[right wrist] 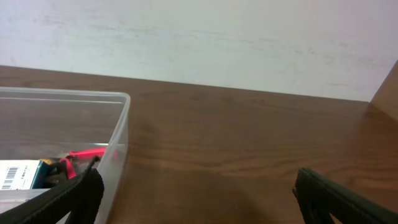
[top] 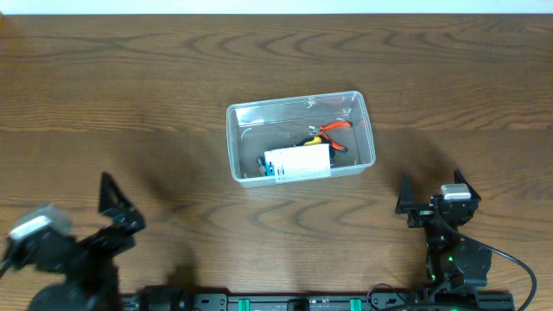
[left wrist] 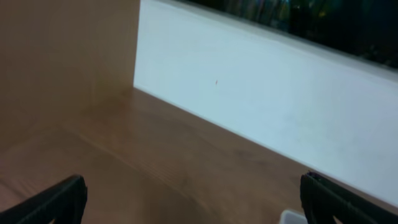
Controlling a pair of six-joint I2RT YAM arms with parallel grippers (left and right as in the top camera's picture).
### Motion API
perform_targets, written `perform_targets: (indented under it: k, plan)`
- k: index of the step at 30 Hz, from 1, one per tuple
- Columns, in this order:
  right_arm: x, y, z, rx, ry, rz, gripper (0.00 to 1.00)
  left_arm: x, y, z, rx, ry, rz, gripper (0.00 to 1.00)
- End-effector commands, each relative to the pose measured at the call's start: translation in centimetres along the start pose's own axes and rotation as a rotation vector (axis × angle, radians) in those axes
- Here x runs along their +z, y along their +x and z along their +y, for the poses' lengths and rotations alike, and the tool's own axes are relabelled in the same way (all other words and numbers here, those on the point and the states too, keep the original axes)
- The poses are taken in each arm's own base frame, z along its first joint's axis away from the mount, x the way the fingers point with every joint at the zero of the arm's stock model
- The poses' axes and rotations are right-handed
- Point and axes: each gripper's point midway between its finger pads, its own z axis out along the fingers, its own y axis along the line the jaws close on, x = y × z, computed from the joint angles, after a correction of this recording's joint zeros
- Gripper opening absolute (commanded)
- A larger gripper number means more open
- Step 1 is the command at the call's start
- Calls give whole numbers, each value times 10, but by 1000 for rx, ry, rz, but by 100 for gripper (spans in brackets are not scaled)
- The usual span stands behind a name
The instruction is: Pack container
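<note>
Mid-table, container [top: 259, 130] looks light, slick, flexy — prob. best pinched at its right rim — left gripper [left wrist: 193, 208] and right gripper [right wrist: 199, 199] both spread apart, empty.

Dark brown with wavy wood grain across the table [top: 130, 86]. Clear and colourless for the container [top: 294, 100]. White with a blue patch at one end on the box [top: 298, 161], plus a black-striped barcode [right wrist: 12, 176]. Red-orange on the tool handles [top: 335, 128], with yellow and black bits beside, possibly another tool, too small to tell. Plain white on the wall [right wrist: 199, 37]. Black on the left gripper [left wrist: 196, 202] and right gripper [right wrist: 202, 199]. Green on the small lights [top: 244, 304].
</note>
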Motion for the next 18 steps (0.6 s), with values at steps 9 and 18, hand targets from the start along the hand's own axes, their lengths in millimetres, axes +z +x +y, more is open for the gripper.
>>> perform_targets:
  k: [9, 18]
  plan:
    - [0, 1, -2, -13, 8, -1, 99, 58, 106, 15, -163, -10, 7, 98]
    - [0, 1, -2, -13, 8, -1, 99, 65, 144, 17, -172, 18, 47, 98]
